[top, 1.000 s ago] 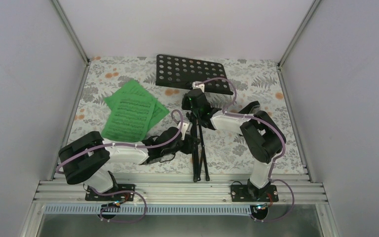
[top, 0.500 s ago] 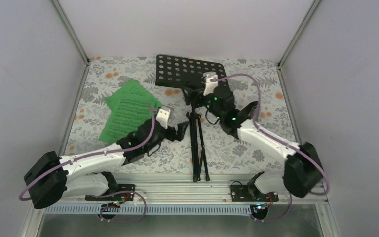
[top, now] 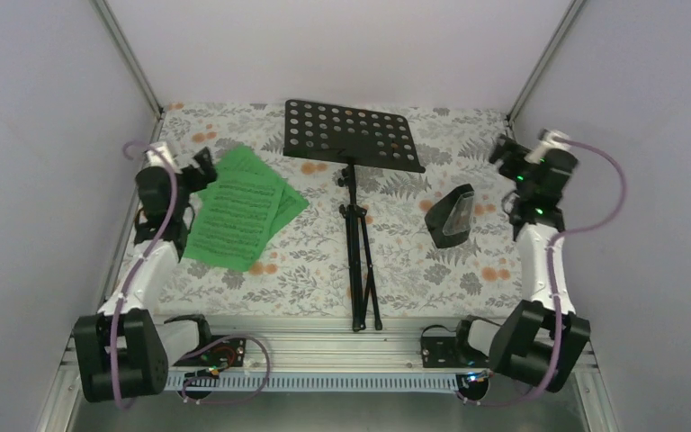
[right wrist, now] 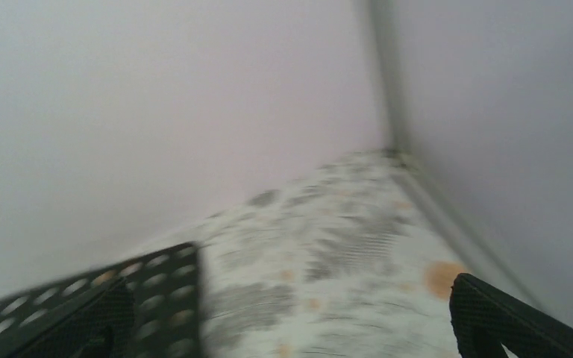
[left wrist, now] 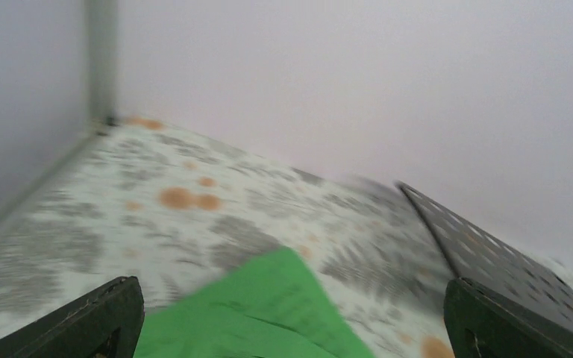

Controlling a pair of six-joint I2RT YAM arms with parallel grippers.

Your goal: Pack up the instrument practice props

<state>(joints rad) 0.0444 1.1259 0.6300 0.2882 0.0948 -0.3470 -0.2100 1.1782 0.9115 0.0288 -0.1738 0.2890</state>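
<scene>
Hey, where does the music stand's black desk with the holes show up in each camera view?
Top external: the music stand desk is at upper centre, near the back wall.
Left wrist: one corner of it runs along the lower right edge.
Right wrist: its blurred edge is at the lower left.
Shared landmark: the floral table cover, seen beside the desk in all three.

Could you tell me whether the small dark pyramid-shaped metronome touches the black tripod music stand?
Apart: the top view shows floral tablecloth between metronome and stand.
</scene>
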